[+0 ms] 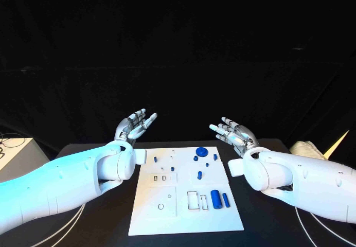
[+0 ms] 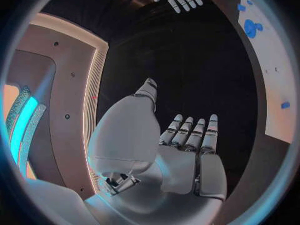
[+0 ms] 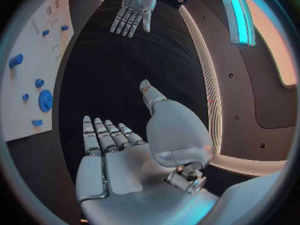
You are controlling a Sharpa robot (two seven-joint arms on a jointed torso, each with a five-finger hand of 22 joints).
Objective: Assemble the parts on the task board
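The white task board (image 1: 185, 206) lies on the black table (image 1: 111, 216), blue parts (image 1: 216, 198) scattered on it. Left of the board's far end, the left hand (image 1: 135, 125) is raised, fingers spread, holding nothing; right of it, the right hand (image 1: 233, 132) likewise.
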